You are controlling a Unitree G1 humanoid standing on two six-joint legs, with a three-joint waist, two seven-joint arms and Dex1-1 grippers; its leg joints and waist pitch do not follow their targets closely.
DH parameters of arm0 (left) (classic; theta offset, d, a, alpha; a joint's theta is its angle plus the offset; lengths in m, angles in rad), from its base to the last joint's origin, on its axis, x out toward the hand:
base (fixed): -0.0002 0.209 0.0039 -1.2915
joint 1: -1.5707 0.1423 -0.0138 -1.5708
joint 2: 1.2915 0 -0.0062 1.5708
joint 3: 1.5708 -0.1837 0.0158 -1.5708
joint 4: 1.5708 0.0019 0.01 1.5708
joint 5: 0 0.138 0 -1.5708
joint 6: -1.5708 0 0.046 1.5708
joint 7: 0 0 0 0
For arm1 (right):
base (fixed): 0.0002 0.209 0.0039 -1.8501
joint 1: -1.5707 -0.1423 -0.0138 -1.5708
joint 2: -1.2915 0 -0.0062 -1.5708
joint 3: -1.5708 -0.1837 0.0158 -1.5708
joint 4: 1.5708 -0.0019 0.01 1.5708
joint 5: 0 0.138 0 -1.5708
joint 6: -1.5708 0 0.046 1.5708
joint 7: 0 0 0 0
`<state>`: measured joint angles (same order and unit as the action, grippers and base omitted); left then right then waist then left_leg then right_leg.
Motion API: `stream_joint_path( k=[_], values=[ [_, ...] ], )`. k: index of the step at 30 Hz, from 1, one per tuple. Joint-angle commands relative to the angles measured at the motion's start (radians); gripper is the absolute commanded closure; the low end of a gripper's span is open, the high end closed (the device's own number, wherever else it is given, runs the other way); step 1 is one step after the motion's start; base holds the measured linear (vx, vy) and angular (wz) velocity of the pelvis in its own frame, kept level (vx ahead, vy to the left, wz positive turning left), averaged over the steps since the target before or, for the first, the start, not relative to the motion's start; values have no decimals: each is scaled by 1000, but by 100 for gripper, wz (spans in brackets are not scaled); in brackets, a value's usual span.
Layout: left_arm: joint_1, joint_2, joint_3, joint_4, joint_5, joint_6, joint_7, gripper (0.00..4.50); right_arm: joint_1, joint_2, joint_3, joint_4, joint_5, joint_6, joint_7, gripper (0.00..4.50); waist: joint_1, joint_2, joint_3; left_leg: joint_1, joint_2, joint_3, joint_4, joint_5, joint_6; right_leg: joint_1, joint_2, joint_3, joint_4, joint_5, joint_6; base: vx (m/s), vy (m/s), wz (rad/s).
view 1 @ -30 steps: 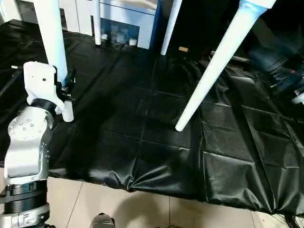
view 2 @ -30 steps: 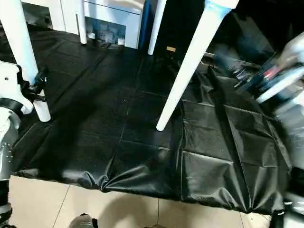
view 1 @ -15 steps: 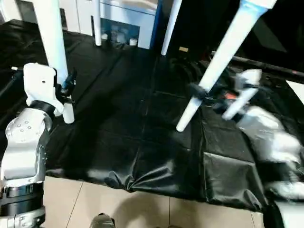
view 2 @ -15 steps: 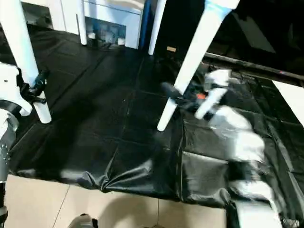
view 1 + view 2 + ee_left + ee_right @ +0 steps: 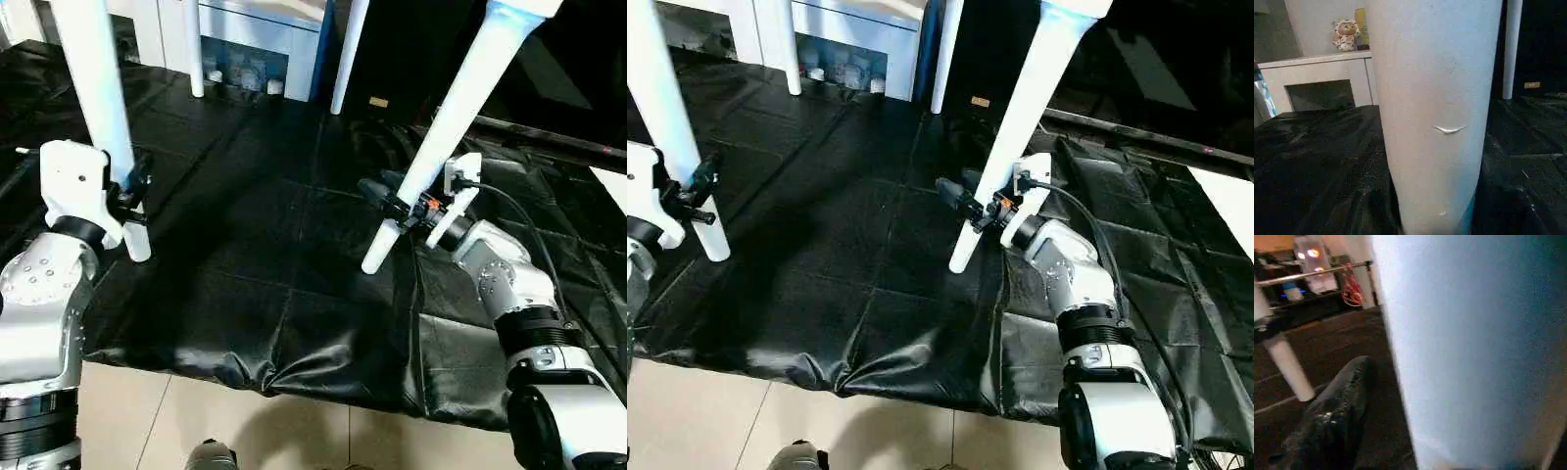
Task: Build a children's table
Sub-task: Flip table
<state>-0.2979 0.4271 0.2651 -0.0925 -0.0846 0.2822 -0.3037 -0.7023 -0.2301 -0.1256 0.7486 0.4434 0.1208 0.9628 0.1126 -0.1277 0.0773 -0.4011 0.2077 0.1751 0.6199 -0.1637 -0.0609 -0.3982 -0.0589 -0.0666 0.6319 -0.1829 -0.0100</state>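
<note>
While the left gripper [image 5: 134,186] is seen closed about the lower part of the near-left leg [image 5: 103,117], the right gripper [image 5: 400,204] is set astride the near-right leg [image 5: 446,127], its black fingers [image 5: 955,196] on either side of the tube just above the foot; whether they already press the tube cannot be told. All four legs are seen rising out of frame to the table top [image 5: 1083,8]. The near-right leg is slanted, its foot on the black sheet [image 5: 294,294].

The step in hand is judged to be the shifting of the assembled table. Next, a firm closure on the slanted leg is called for, then a joint pull toward the robot.

A second earlier, the right arm was not at the leg; it has since been brought in. The left grip is unchanged.
</note>
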Motion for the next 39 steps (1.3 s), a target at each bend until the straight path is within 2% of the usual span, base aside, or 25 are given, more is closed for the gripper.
stream_joint_path(
  k=[1, 2, 5, 6, 7, 8, 9, 10, 11, 13, 16, 18, 19, 20, 22, 23, 24, 25, 26, 29, 30, 33, 34, 35, 39],
  values=[
    [6, 15, -64, -19, 34, -7, -32, 284, 16, -4, 19, -49, 30, 22, 61, 151, -2, 54, -80, 45, 36, -17, -94, -315, -89, 28, -79, 44, -67, -169, -184, 0, 0, 0],
    [5, 16, -71, -9, 35, -10, -36, 284, 46, -14, 28, -95, 42, 36, 83, 160, 0, 61, -81, 46, 36, -18, -93, -316, -90, 28, -79, 44, -66, -160, -184, 0, 0, 0],
    [4, 19, -75, -3, 35, -12, -41, 284, 76, -23, 37, -140, 45, 48, 96, 182, 4, 57, -81, 46, 36, -17, -94, -315, -89, 29, -78, 43, -65, -145, -182, 0, 0, 0],
    [4, 22, -76, 1, 36, -14, -44, 284, 96, -28, 43, -174, 51, 60, 101, 182, 6, 63, -81, 46, 36, -19, -95, -318, -91, 29, -78, 43, -65, -149, -181, 0, 0, 0],
    [4, 22, -76, 1, 36, -14, -44, 284, 97, -28, 43, -176, 51, 61, 102, 202, 5, 60, -81, 47, 36, -19, -95, -331, -92, 28, -78, 43, -67, -162, -180, 0, 0, 0],
    [5, 28, -79, 6, 35, -16, -47, 284, 127, -34, 45, -228, 56, 81, 114, 209, 7, 59, -79, 48, 36, -19, -96, -349, -94, 27, -79, 43, -72, -188, -176, 0, 0, 0],
    [6, 36, -80, 14, 34, -20, -54, 284, 176, -41, 55, -309, 64, 106, 117, 209, 8, 64, -78, 49, 35, -20, -96, -356, -94, 26, -78, 44, -73, -197, -172, 0, 0, 0],
    [9, 45, -78, 22, 32, -24, -63, 284, 234, -51, 69, -406, 73, 134, 116, 224, 14, 62, -77, 51, 36, -20, -98, -364, -92, 27, -79, 44, -79, -210, -156, 0, 0, 0],
    [9, 45, -78, 22, 32, -24, -63, 284, 234, -51, 69, -406, 73, 134, 116, 237, 19, 62, -79, 50, 37, -22, -99, -355, -87, 28, -78, 45, -74, -194, -150, 0, 0, 0],
    [13, 57, -74, 30, 36, -29, -68, 284, 291, -57, 80, -496, 86, 159, 102, 253, 21, 63, -75, 51, 36, -22, -102, -379, -88, 25, -77, 44, -81, -228, -144, 0, 0, 0],
    [21, 71, -65, 33, 37, -29, -73, 284, 342, -62, 95, -569, 91, 175, 87, 277, 23, 65, -69, 54, 37, -26, -105, -450, -98, 17, -83, 45, -89, -328, -136, 0, 0, 0],
    [46, 90, -49, 19, 37, -22, -78, 284, 390, -66, 105, -637, 102, 199, 71, 295, 24, 64, -60, 61, 35, -33, -108, -528, -101, 16, -91, 45, -108, -475, -107, 0, 0, 0],
    [54, 95, -44, 15, 37, -19, -80, 284, 397, -66, 106, -646, 101, 201, 67, 295, 24, 64, -60, 61, 35, -33, -108, -528, -101, 16, -91, 45, -108, -475, -107, 0, 0, 0],
    [72, 105, -34, 8, 39, -14, -80, 284, 410, -65, 109, -660, 92, 201, 55, 299, 19, 65, -58, 63, 35, -39, -108, -558, -102, 15, -97, 42, -119, -559, -87, 0, 0, 0],
    [89, 117, -26, 5, 47, -10, -76, 284, 420, -62, 111, -673, 68, 198, 33, 303, 15, 68, -56, 65, 35, -44, -111, -581, -106, 16, -97, 35, -127, -597, -73, 0, 0, 0],
    [95, 122, -22, 12, 40, -6, -85, 249, 419, -57, 112, -667, 34, 185, 1, 304, 15, 73, -53, 75, 34, -47, -112, -616, -109, 12, -96, 30, -135, -619, -65, 0, 0, 0],
    [103, 126, -8, 15, 23, 7, -88, 228, 426, -56, 116, -672, 3, 177, -29, 271, 13, 75, -54, 77, 33, -49, -113, -627, -110, 15, -95, 27, -136, -619, -65, 0, 0, 0],
    [105, 127, -2, 16, 14, 12, -89, 228, 429, -57, 117, -675, -8, 174, -41, 271, 11, 72, -57, 72, 34, -53, -119, -621, -111, 25, -95, 24, -135, -600, -63, 0, 0, 0],
    [114, 127, 11, 12, -1, 23, -91, 203, 427, -46, 104, -664, -17, 166, -75, 239, 9, 73, -57, 68, 35, -54, -124, -613, -112, 28, -95, 25, -130, -580, -65, 0, 0, 0],
    [133, 128, 21, 0, -19, 34, -103, 186, 428, -34, 83, -662, -5, 171, -106, 231, 5, 76, -55, 82, 31, -49, -118, -640, -107, 12, -94, 26, -139, -600, -73, 0, 0, 0],
    [185, 126, 41, -32, -45, 35, -118, 164, 450, -27, 64, -685, -5, 172, -150, 205, 5, 81, -54, 80, 32, -50, -120, -640, -106, 14, -94, 27, -139, -594, -73, 0, 0, 0],
    [254, 112, 74, -76, -80, 31, -129, 146, 495, -26, 51, -728, -2, 175, -177, 189, 4, 82, -54, 75, 36, -49, -127, -639, -106, 17, -91, 29, -136, -543, -84, 0, 0, 0],
    [305, 98, 102, -105, -101, 27, -133, 121, 534, -29, 47, -760, 0, 178, -190, 189, 2, 81, -55, 77, 34, -46, -127, -639, -104, 14, -90, 31, -135, -521, -91, 0, 0, 0],
    [305, 98, 102, -105, -101, 27, -133, 121, 534, -29, 47, -760, 0, 178, -190, 163, 2, 80, -53, 77, 34, -45, -127, -641, -101, 13, -88, 32, -138, -521, -91, 0, 0, 0],
    [392, 71, 139, -156, -143, 17, -143, 91, 602, -27, 43, -814, 1, 187, -215, 130, -6, 76, -44, 81, 31, -46, -125, -670, -89, 9, -91, 27, -154, -610, -65, 0, 0, 0]
  ],
)
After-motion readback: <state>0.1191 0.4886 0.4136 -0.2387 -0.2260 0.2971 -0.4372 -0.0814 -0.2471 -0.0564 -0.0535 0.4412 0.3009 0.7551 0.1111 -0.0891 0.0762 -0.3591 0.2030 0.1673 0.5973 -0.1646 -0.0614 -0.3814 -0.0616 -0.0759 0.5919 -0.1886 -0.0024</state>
